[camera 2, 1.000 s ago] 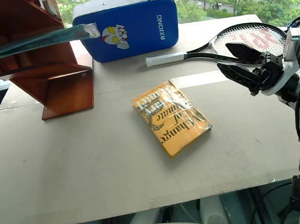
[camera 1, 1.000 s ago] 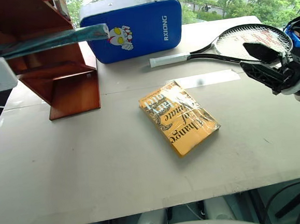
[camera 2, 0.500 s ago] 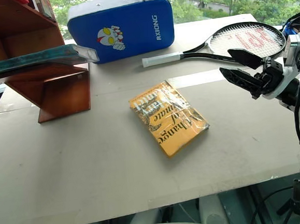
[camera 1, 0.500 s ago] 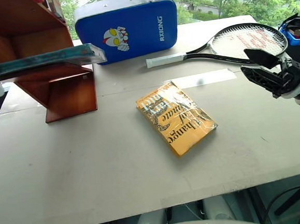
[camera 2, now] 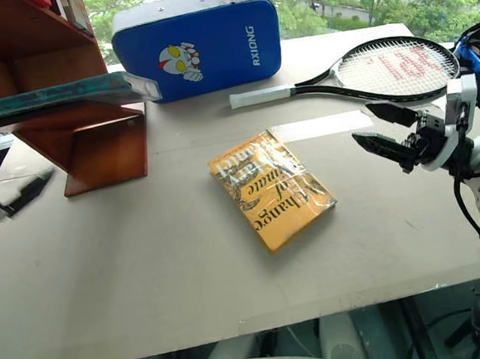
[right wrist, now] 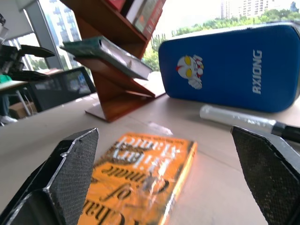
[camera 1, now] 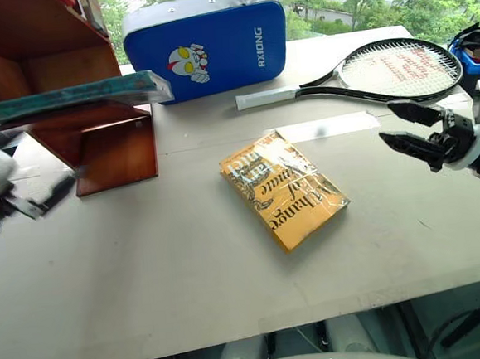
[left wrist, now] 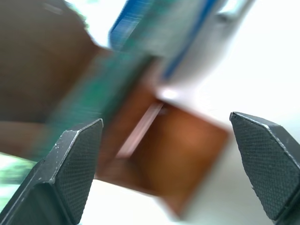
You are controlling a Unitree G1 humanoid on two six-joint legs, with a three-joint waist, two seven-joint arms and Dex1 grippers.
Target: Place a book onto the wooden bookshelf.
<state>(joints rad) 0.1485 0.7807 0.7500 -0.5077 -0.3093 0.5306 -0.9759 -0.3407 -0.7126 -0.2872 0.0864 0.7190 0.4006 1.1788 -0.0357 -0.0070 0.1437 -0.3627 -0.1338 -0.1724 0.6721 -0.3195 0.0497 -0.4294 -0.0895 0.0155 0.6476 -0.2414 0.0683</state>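
Judging by how things lie, you are at the release step: the book rests flat on a lower board of the wooden bookshelf at the far left corner of the desk, with one end overhanging the board toward the blue padded case. Your left gripper is near the left edge of the desk, just in front of the shelf's foot, its jaws spread wide and holding nothing, clear of the book. Your right gripper hangs over the right side of the desk, near the racket, its jaws also wide apart and empty. The orange-yellow book lies flat near the middle of the desk, untouched. The placing looks essentially done, so the next move calls for little: draw the left arm away from the shelf without brushing the overhanging end, since a knock there could tip the book off the board. If you want it seated more securely, a gentle push along the board toward the shelf's slanted side would do it.
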